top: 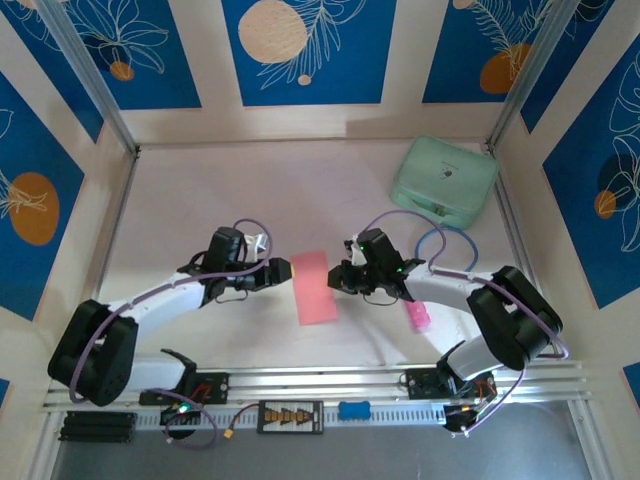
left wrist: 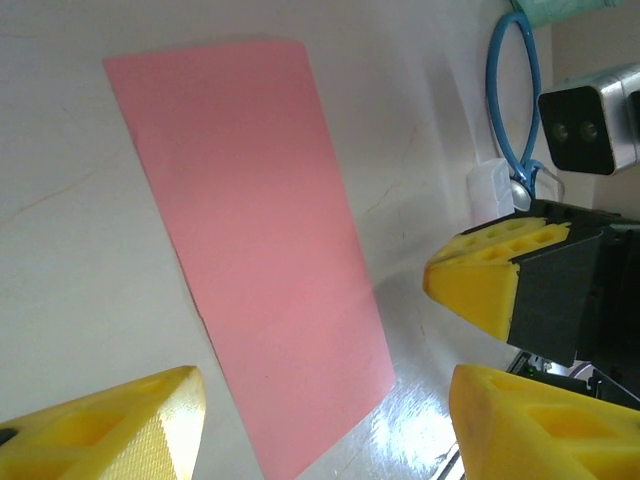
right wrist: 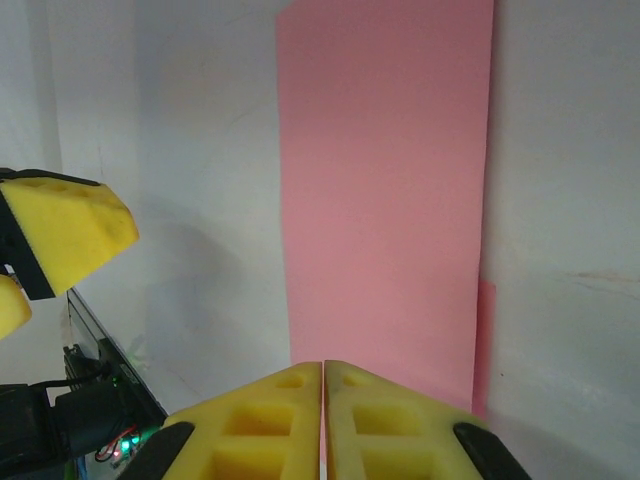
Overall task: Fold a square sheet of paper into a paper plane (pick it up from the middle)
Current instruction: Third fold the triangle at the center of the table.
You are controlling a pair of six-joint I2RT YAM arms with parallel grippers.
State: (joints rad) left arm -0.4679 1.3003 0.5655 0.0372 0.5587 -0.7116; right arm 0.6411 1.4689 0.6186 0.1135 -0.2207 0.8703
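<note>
Right pincer (right wrist: 323, 388): you've got the jaws pressed flat together, yellow pads (right wrist: 250, 430) face to face. In its wrist view the paper sheet (right wrist: 385, 190) starts right at the tips and runs straight ahead of them, flat on the white table (right wrist: 190, 120). You can't tell whether the sheet's edge is caught between the pads or just passes under them. Just right of the tips, a thin strip of a lower pink layer sticks out past the top layer's long edge. So the sheet reads as a long rectangle doubled over, with the layers slightly off.

Left pincer (left wrist: 325, 425): jaws wide apart, not clamped on anything. The sheet's nearest corner lies on the table just ahead of the gap. From there the sheet stretches forward and to that pincer's left.

From above, the sheet sits between your two pincers, one at each long edge, tips facing each other across it. From the left pincer, the right one's yellow tip is ahead and to the right, just past the sheet.

Mint-green case (top: 443, 180): well beyond the right pincer, off to its right. Bright-pink stick (top: 416, 316): behind the right pincer, beside that arm.
</note>
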